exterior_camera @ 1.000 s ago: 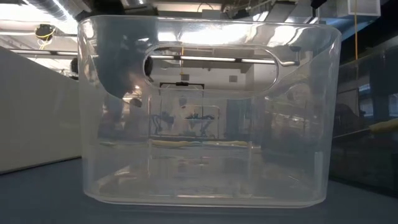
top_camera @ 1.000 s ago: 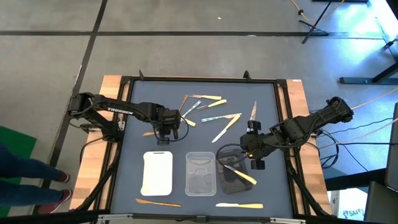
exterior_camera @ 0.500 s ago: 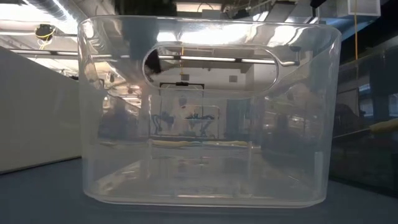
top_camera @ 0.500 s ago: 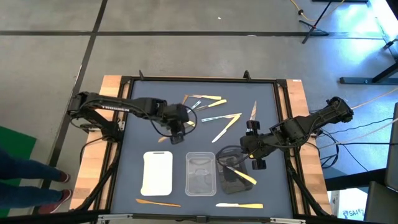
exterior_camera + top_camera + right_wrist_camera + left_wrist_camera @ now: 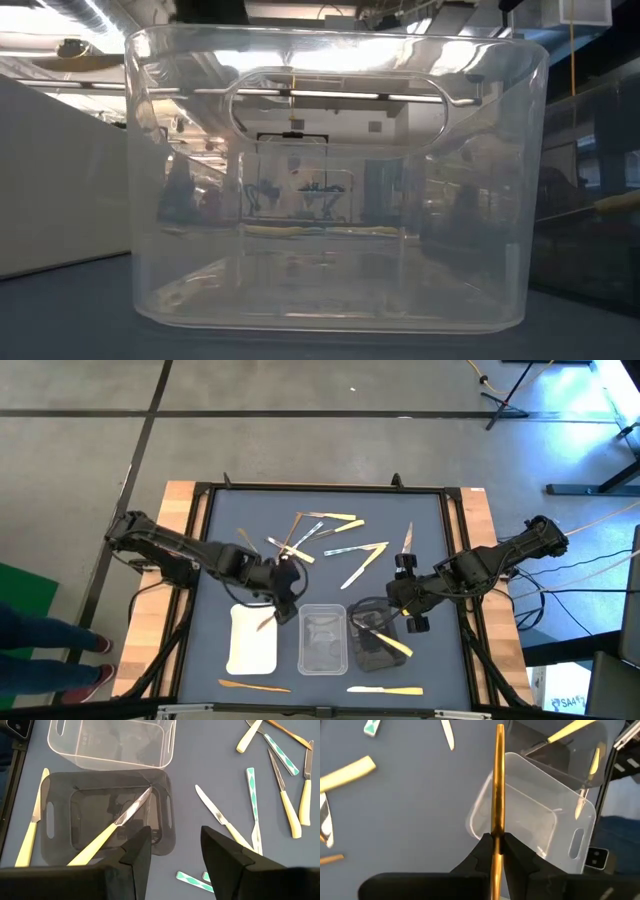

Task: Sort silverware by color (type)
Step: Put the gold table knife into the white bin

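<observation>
Black tray (image 5: 60, 805) holds one yellow-handled knife (image 5: 107, 835); clear tray (image 5: 323, 638) and white tray (image 5: 252, 645) look empty. Left gripper (image 5: 283, 598) over white tray w/ jaws clamped on a gold metal utensil (image 5: 498, 800). Right gripper (image 5: 412, 610) by black tray, jaws part open, nothing held; other silverware (image 5: 330, 540) scattered on desk (image 5: 420, 510).

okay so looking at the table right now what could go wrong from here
1. The left gripper pinches the gold metal utensil only near its middle, so it may swing or slip before reaching the white tray.

2. A yellow-handled knife leans across the black tray, its handle over the rim; it could slide out.

3. The right gripper hangs part open high above the table near that tray and might knock the knife when it moves.
</observation>
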### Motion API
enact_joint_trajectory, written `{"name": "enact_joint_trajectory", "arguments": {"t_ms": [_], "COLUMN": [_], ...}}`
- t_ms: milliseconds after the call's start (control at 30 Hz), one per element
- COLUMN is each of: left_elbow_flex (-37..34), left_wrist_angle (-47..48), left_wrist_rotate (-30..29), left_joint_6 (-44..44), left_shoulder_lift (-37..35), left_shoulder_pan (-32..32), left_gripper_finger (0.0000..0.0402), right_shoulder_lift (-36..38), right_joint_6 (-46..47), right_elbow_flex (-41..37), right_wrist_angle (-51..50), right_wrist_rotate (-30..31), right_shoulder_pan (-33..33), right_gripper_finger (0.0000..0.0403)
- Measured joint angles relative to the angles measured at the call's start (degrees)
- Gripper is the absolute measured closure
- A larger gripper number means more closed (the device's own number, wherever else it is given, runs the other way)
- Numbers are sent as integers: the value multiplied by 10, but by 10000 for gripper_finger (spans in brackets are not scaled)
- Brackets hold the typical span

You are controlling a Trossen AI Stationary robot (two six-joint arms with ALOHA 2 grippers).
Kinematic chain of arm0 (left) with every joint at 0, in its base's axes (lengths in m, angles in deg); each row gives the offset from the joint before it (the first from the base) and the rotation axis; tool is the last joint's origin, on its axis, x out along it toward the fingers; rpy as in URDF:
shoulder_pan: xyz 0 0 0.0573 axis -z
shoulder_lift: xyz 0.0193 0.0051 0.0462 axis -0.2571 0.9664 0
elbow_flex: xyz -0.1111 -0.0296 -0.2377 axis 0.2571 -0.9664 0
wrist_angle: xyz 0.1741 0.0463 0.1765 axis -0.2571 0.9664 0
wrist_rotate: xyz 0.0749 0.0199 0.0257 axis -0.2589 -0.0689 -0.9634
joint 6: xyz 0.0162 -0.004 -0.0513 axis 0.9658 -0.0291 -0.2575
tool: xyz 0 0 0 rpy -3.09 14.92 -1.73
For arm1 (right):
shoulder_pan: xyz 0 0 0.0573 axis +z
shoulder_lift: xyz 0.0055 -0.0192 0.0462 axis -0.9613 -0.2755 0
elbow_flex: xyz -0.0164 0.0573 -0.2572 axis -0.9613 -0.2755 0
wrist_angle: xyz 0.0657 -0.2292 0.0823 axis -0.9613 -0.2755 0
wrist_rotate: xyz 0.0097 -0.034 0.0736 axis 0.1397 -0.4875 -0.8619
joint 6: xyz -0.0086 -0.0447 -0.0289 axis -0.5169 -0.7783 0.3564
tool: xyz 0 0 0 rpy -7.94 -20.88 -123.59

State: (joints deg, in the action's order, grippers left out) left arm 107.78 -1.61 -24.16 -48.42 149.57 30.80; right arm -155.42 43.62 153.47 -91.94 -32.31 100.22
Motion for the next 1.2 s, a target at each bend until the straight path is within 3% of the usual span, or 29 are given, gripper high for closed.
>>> {"name": "enact_joint_trajectory", "arguments": {"t_ms": [433,933,1200], "left_elbow_flex": [0,0,0], "left_wrist_angle": [42,79,127], "left_wrist_rotate": [-158,-176,-223], "left_joint_6": [-203,-288,-400], "left_shoulder_lift": [14,105,128], "left_shoulder_pan": [149,207,236], "left_gripper_finger": [383,383,383], "right_shoulder_lift": [0,0,0], "right_joint_6": [0,0,0], "right_elbow_flex": [0,0,0], "right_wrist_angle": [0,7,7], "right_wrist_rotate": [0,0,0], "right_shoulder_pan": [0,0,0], "right_gripper_finger": [244,244,244]}}
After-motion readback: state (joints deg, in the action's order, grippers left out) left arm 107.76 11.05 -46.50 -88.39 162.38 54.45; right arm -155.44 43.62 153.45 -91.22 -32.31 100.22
